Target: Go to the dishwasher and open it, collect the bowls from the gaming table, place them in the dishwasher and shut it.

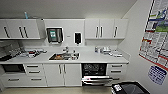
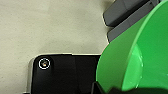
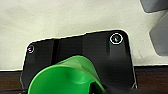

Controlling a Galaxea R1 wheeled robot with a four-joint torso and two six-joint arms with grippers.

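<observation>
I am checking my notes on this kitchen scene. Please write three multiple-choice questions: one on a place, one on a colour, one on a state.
1. Where is the dishwasher?
A. left of the sink
B. under the counter, right of the sink
C. above the counter

2. What colour is the bowl in the left wrist view?
A. green
B. orange
C. white

3. The dishwasher door is
A. shut
B. open
C. removed

B: it sits below the counter, right of the sink.
A: the bowl is bright green.
B: the door hangs down and the dark inside shows.

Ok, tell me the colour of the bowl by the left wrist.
Bright green; the bowl shows best in the left wrist view.
</observation>
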